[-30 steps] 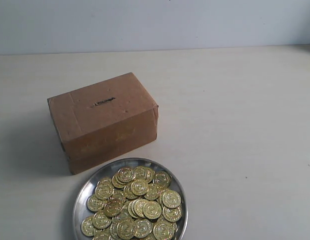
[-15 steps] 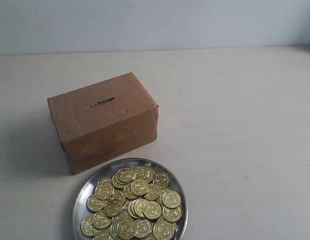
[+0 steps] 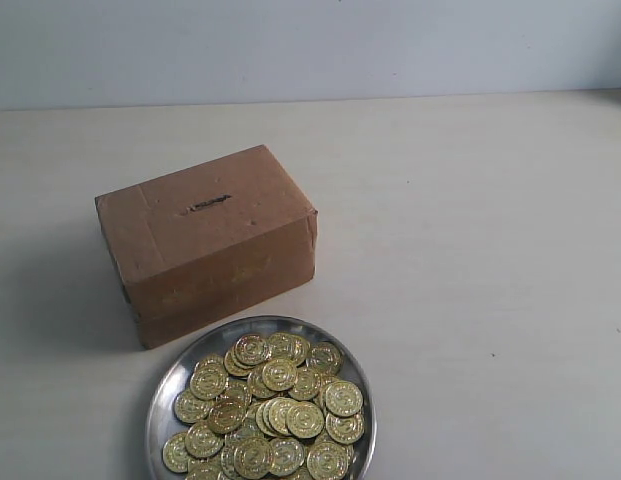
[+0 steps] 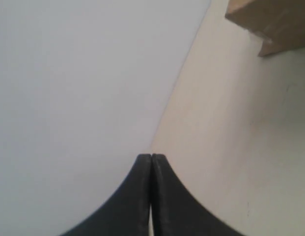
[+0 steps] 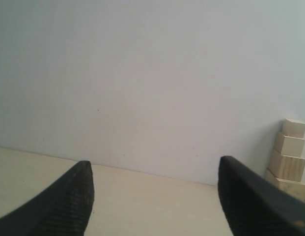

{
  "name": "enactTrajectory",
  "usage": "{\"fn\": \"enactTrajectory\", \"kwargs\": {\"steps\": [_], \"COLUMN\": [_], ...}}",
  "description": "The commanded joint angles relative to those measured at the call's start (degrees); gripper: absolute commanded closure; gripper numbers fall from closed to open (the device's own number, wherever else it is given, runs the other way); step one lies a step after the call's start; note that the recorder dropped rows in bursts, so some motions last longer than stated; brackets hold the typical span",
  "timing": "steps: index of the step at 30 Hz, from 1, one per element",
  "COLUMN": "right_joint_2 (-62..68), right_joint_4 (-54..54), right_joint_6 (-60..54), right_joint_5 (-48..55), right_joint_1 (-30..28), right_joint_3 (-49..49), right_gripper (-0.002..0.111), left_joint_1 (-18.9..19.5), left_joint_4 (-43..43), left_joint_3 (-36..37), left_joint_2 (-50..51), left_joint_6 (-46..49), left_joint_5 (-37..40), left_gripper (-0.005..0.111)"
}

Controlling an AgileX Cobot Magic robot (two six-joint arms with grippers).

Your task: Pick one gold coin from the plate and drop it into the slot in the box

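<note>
The brown cardboard box point(image 3: 205, 240) stands on the table left of centre, with the thin dark slot point(image 3: 207, 204) in its top face. Just in front of it, at the bottom edge of the exterior view, sits the silver plate point(image 3: 172, 385) heaped with several gold coins point(image 3: 275, 405). No arm shows in the exterior view. In the left wrist view my left gripper point(image 4: 151, 157) is shut with nothing between its black fingers, and a corner of the box point(image 4: 275, 22) shows far off. My right gripper point(image 5: 154, 172) is open and empty, facing the wall.
A stepped stack of pale wooden blocks point(image 5: 289, 160) stands by the wall in the right wrist view. The pale table point(image 3: 470, 250) stretches right of the box, with a grey-white wall point(image 3: 310, 45) behind it.
</note>
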Motion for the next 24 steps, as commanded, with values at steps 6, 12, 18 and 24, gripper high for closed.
{"fn": "enactTrajectory", "kwargs": {"steps": [6, 12, 18, 24], "right_joint_2": [-0.24, -0.24, -0.24, -0.24], "right_joint_4": [-0.21, -0.08, -0.08, -0.08], "right_joint_6": [-0.20, -0.20, 2.15, 3.25], "right_joint_5": [-0.78, -0.77, 0.19, 4.17], "right_joint_1": [-0.39, -0.39, -0.39, -0.39], "right_joint_3": [0.23, 0.23, 0.23, 0.23], "right_gripper": [0.041, 0.041, 0.041, 0.041], "left_joint_1": [0.07, 0.07, 0.07, 0.07], "left_joint_4": [4.62, 4.62, 2.03, -12.78], "left_joint_3": [0.15, 0.15, 0.15, 0.15], "left_joint_2": [-0.22, -0.22, -0.22, -0.22], "left_joint_6": [-0.37, -0.37, -3.29, -34.12], "left_joint_5": [-0.39, -0.64, 0.25, -2.94], "left_gripper": [0.107, 0.107, 0.107, 0.107]}}
